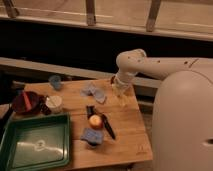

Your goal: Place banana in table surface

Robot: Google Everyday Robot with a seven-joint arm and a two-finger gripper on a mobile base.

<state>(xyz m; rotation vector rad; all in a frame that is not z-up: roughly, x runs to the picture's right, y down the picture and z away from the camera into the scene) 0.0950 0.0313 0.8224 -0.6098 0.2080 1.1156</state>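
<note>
Camera view | claw (121, 95) over table surface (125, 131) | no banana under it

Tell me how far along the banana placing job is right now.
Not nearly there, it seems. Done: the arm has moved over the table surface with no banana. In hand: the gripper sits at the far right edge, with its pale yellow fingers shut and no banana; how close it is to the wood, I cannot tell. Left: place the banana and pull the arm away.

Single camera view, high and at middling range, angled down over the table surface (125, 125) (gripper (121, 95) above its far edge), facing the back railing (90, 12)
</note>
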